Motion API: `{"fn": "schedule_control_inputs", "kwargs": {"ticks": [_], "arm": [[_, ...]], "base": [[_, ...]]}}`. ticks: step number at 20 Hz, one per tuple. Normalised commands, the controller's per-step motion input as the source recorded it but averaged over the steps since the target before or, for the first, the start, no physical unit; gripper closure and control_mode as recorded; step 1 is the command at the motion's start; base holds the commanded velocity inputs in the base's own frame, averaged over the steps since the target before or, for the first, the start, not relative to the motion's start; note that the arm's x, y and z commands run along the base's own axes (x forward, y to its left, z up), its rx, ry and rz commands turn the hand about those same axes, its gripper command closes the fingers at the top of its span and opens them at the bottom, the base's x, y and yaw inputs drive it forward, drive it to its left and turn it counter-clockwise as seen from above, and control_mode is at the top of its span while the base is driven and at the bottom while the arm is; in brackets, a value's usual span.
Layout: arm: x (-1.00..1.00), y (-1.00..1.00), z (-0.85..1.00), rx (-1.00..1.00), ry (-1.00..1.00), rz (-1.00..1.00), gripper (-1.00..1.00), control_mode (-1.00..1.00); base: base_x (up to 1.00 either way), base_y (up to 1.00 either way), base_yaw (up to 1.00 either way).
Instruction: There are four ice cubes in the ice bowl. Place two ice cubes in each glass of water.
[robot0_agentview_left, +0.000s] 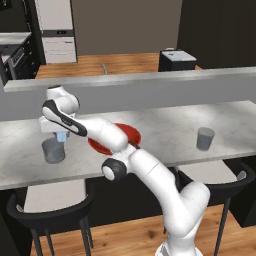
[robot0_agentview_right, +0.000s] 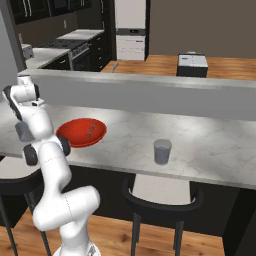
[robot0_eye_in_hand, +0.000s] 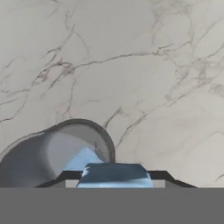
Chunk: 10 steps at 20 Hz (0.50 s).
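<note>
marble countertop (robot0_agentview_left: 165, 125), white w/ grey veins, runs across the left & right base views. wide shallow glossy red bowl (robot0_agentview_right: 82, 132) sits on it, partly behind the white arm in the left base view; small specks inside, too small to tell. two short grey translucent tumblers: one (robot0_agentview_left: 53, 150) at approx 9 o'clock of the bowl, the other (robot0_agentview_left: 205, 138) well apart at 3 o'clock. gripper (robot0_agentview_left: 61, 136) hangs just above the 9 o'clock tumbler, jaws closed narrow on a small pale blue see-thru ice cube (robot0_eye_in_hand: 114, 174). hand view: cube betw the finger tips, tumbler rim (robot0_eye_in_hand: 87, 127) at approx 10 o'clock of it.
</note>
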Motion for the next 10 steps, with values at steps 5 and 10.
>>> {"fn": "schedule_control_inputs", "kwargs": {"ticks": [5,10], "arm": [[0.49,0.42,0.07,0.0,0.0,0.0,1.0,-1.0],[0.38,0.72,0.04,0.0,0.0,0.0,1.0,-1.0]], "base": [[0.0,0.0,0.0],[0.0,0.0,0.0]]}}
